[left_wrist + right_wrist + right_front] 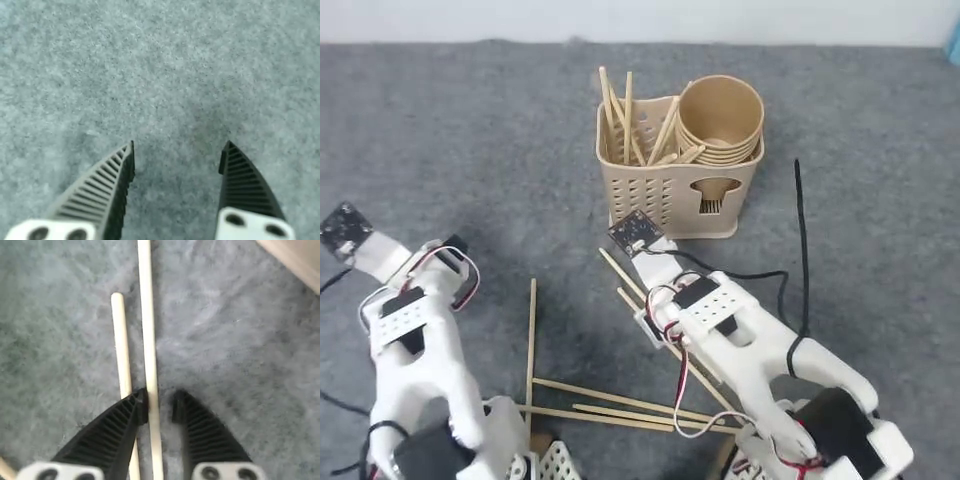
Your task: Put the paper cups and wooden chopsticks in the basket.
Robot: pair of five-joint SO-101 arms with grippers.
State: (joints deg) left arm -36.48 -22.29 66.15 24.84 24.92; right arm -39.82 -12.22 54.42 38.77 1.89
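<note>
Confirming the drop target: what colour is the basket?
Beige; the basket shows best in the high view.

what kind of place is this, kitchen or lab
Likely a robotics lab bench, not a kitchen: a grey felt-like mat, the left arm and right arm with bare wires, and a basket staged with paper cups and chopsticks.

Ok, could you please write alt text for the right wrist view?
The end effector, open, straddles one wooden chopstick lying on grey carpet. A second chopstick lies close beside it, roughly parallel. A corner of the beige basket is farther off.
</note>
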